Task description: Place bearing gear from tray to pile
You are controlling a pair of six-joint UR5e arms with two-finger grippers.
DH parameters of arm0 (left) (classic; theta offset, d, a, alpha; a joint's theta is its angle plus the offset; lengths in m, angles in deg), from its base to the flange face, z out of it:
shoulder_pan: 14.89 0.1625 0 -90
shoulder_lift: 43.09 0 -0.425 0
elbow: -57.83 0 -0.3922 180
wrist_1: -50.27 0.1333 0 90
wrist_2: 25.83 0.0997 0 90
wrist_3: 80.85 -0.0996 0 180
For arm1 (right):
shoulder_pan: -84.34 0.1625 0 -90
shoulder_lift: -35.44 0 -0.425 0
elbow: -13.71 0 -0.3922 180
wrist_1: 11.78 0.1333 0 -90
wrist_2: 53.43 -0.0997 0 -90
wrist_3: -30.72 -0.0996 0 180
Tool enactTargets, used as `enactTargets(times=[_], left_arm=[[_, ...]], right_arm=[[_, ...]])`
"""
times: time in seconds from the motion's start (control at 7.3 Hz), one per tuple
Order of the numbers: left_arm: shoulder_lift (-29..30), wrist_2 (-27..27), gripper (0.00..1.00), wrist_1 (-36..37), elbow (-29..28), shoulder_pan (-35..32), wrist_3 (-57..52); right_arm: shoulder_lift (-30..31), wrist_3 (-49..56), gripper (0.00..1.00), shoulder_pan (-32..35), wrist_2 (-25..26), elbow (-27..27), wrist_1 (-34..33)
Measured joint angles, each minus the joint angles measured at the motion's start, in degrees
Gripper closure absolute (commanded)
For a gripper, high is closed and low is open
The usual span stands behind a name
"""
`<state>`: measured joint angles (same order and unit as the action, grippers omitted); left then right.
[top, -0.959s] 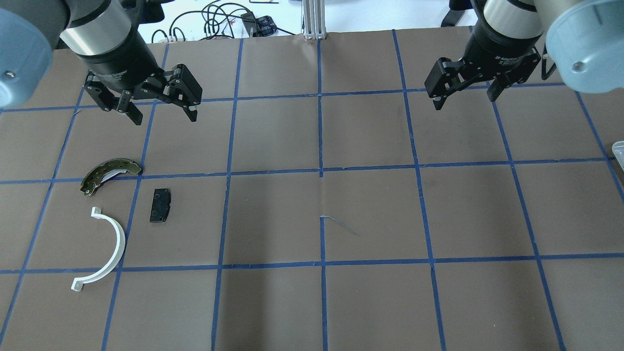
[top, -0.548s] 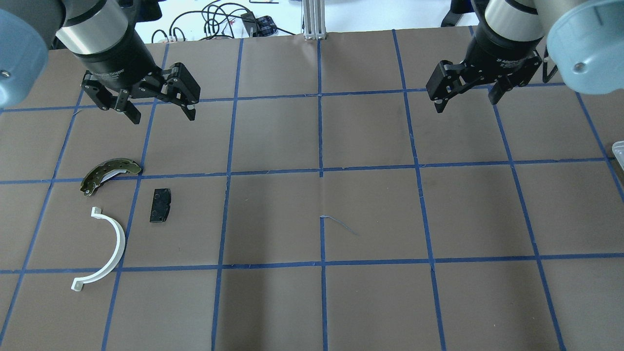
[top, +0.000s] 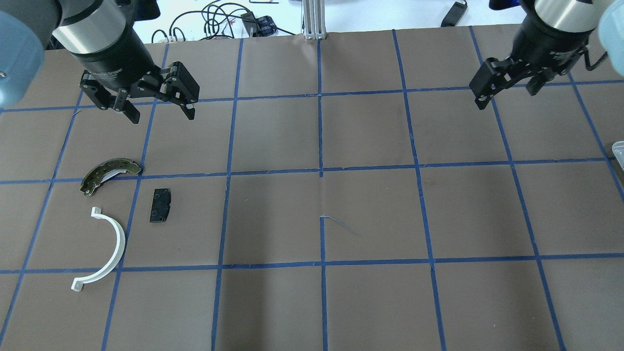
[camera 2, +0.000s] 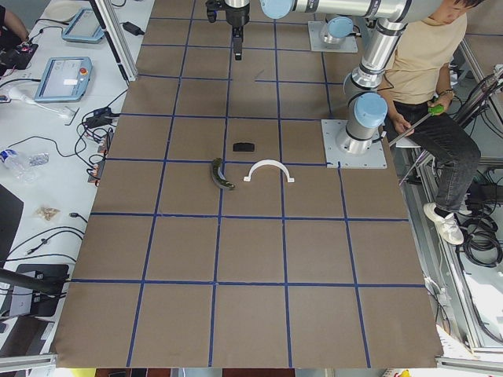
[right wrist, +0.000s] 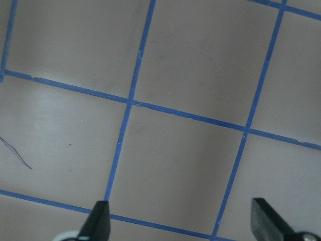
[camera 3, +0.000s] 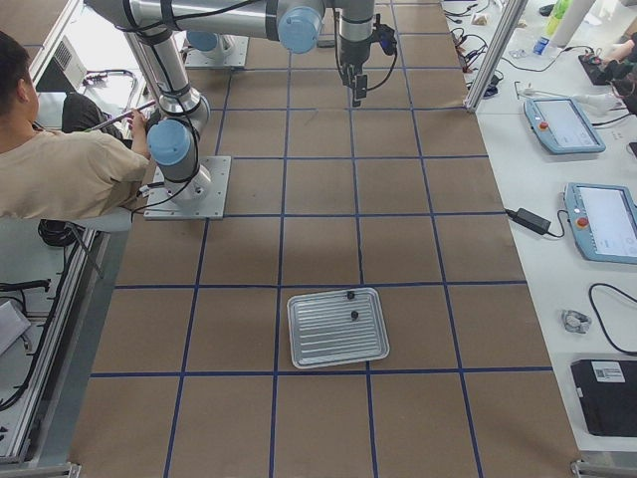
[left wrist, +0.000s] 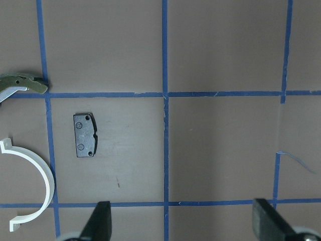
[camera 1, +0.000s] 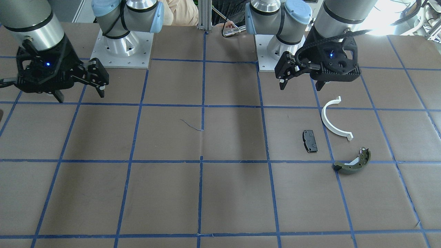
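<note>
The pile lies on the table's left side: an olive-green brake shoe (top: 109,173), a small black pad (top: 160,205) and a white half-ring (top: 109,248). My left gripper (top: 162,116) hangs open and empty above the table, beyond the pile. Its wrist view shows the pad (left wrist: 84,134), the half-ring (left wrist: 42,181) and the tip of the shoe (left wrist: 22,83). My right gripper (top: 507,96) is open and empty at the far right. The metal tray (camera 3: 318,349) holds two small dark parts (camera 3: 349,295), too small to tell which one is the bearing gear. Only the tray's edge (top: 619,148) shows in the overhead view.
The brown table cover carries a blue tape grid (top: 321,170). A loose thread (top: 339,222) lies near the middle. Cables and an aluminium post (top: 312,19) are beyond the far edge. An operator (camera 3: 60,169) sits behind the robot bases.
My right gripper has moved to the right and a little away, towards the table's right end. My left gripper has barely moved. The pile is unchanged.
</note>
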<state>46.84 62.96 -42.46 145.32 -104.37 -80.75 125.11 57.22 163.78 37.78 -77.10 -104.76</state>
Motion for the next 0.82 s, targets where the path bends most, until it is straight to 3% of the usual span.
enactTargets(times=[0.14,0.41,0.82], left_arm=[[-0.1,0.0,0.0,-0.1,0.0,0.0,0.0],[-0.1,0.0,0.0,-0.2,0.0,0.0,0.0],[0.3,0.1,0.0,-0.1,-0.5,0.0,0.0]], right_arm=[[0.0,7.9,0.09,-4.3,0.3,-0.1,0.4],[-1.3,24.5,0.05,-15.6,-0.1,-0.3,-0.1],[-9.3,45.4,0.0,-31.0,0.1,0.0,-11.2]])
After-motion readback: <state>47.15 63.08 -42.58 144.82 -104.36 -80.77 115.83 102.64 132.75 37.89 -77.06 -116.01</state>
